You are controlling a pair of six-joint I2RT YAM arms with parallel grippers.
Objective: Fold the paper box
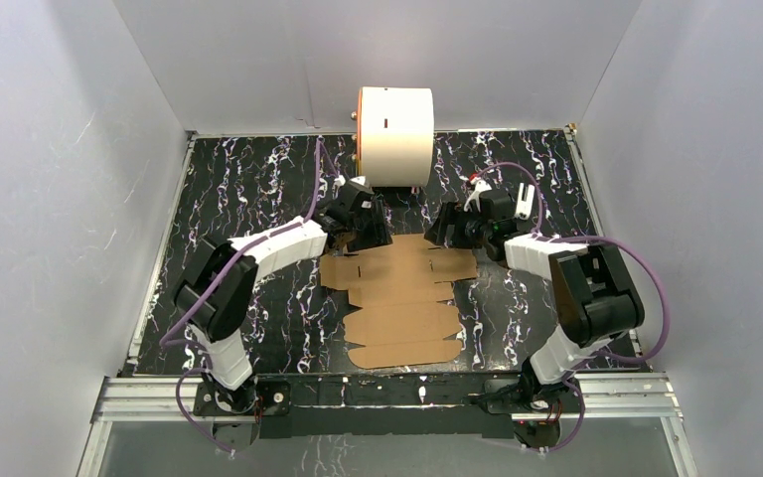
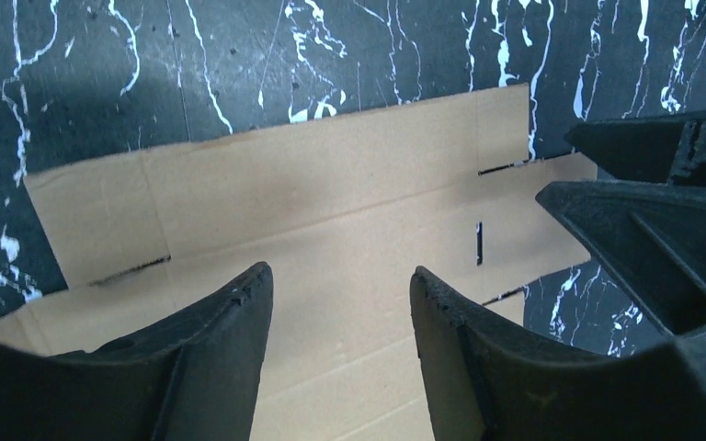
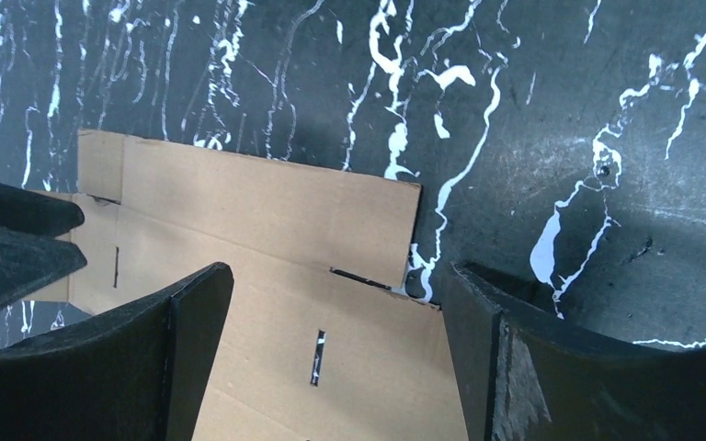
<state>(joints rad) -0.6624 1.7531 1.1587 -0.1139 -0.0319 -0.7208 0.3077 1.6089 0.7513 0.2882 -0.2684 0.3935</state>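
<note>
The paper box (image 1: 402,298) lies as a flat sheet in the middle of the desk (image 1: 258,189). The left gripper (image 2: 340,285) and right gripper (image 3: 340,276) hover over its far flaps with jaws apart, holding nothing, probably ready to raise them.

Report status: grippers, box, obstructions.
Left gripper open, right gripper open, both over far flaps. Paper box flat, unfolded. White cylinder behind it, apart.
</note>
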